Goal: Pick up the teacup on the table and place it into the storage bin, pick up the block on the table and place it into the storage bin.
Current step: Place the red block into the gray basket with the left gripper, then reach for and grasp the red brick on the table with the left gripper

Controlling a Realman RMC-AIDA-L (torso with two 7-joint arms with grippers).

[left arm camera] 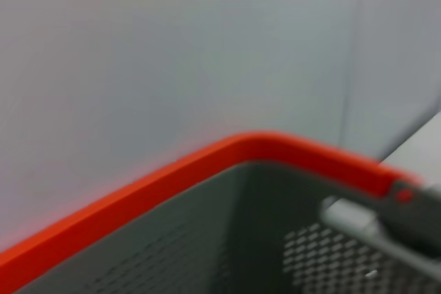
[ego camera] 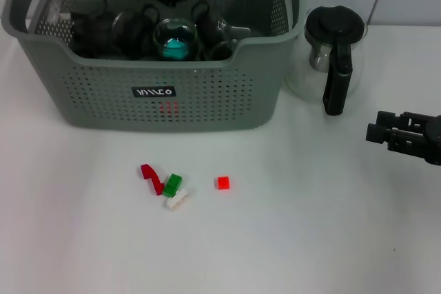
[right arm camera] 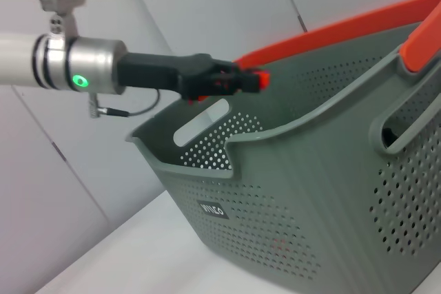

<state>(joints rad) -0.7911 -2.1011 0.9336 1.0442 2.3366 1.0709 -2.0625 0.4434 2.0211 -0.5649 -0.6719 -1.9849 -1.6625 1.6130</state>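
White table [ego camera: 310,239], pale grey panelled wall behind. Storage bin [ego camera: 207,94] at far left-centre; glass coffee pot [ego camera: 334,53] just beside it on the right. Left gripper [right arm camera: 251,80] hangs over the bin's interior; its claw is nearly closed. Right gripper [ego camera: 379,131] at right edge, low over the table, claw partly open, holding nothing. Bin contents dark, partly hidden: several glass cups, one teacup [ego camera: 176,39] with teal inside. Blocks near, four: red curved [ego camera: 149,175], green [ego camera: 172,184], white [ego camera: 176,200], small red cube [ego camera: 222,182].
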